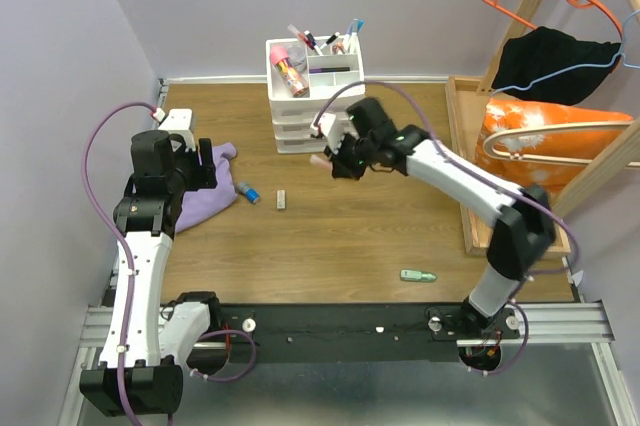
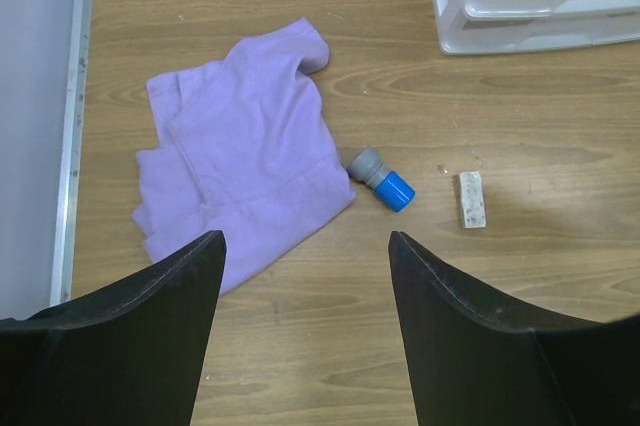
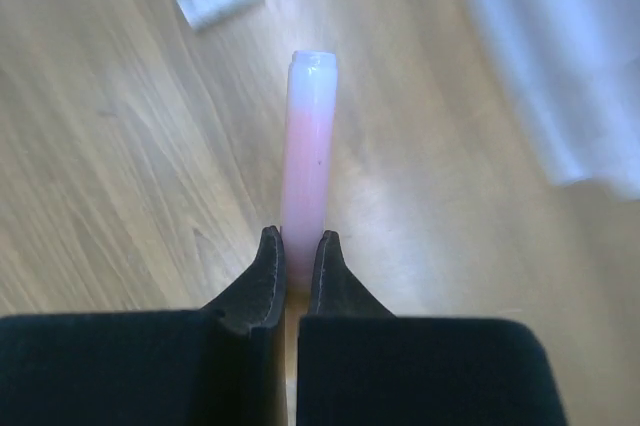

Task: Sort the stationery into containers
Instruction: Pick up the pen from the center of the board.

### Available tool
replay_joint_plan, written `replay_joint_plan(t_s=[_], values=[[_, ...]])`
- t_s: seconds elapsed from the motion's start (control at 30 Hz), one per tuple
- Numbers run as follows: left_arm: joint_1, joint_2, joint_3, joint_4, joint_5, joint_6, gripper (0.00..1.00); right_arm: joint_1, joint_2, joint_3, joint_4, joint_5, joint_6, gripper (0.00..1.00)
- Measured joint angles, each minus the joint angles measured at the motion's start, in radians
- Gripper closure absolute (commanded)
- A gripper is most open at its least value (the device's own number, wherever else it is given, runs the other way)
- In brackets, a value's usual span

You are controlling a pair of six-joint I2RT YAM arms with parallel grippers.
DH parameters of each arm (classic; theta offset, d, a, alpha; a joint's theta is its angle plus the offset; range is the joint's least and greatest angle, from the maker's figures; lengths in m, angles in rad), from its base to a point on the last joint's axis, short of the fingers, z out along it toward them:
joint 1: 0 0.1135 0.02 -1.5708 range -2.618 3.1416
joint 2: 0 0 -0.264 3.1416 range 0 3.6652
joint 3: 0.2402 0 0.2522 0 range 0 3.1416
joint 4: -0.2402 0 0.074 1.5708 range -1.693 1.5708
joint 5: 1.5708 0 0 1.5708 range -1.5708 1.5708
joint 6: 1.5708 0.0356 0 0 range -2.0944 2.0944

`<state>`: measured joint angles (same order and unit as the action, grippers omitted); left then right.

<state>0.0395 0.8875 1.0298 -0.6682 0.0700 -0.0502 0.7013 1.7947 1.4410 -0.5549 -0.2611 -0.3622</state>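
Right fingers [image 3: 268,271] pinch the pink marker [image 3: 309,146] by its end, leaving its length free for the organiser [image 1: 300,131]; left fingers [image 2: 175,316] hang wide.

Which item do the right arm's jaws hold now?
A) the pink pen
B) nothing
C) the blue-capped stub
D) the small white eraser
A: in the right wrist view the right arm's jaws are closed on the near end of the pink pen, which sticks out ahead of them above the wooden table.
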Motion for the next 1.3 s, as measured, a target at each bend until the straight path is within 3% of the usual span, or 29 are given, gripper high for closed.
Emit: replay_joint_plan(t_s=[0.13,0.27,0.37,0.5,0.63,0.83,1.3], values=[[0.000,0.003,-0.005,0.015,0.034,0.000,0.25,0.000,-0.226,0.119,-0.036,-0.049,-0.250,0.99],[0.000,0.015,-0.006,0.035,0.069,-0.003,0.25,-0.002,-0.323,0.235,-0.050,-0.049,-0.568,0.99],[0.001,0.016,-0.010,0.050,0.090,-0.006,0.24,-0.011,-0.284,0.332,-0.079,-0.045,-0.740,0.99],[0.008,0.012,-0.024,0.066,0.106,-0.011,0.24,-0.051,-0.115,0.466,-0.092,-0.024,-0.922,0.99],[0.020,-0.011,-0.053,0.068,0.115,-0.015,0.24,-0.086,0.030,0.538,-0.090,0.008,-1.027,0.99],[0.032,-0.060,-0.087,0.068,0.126,-0.020,0.24,-0.125,0.264,0.814,-0.120,0.041,-1.101,0.99],[0.062,-0.088,-0.139,0.069,0.135,-0.031,0.24,-0.152,0.344,0.894,-0.089,0.050,-1.109,0.99]])
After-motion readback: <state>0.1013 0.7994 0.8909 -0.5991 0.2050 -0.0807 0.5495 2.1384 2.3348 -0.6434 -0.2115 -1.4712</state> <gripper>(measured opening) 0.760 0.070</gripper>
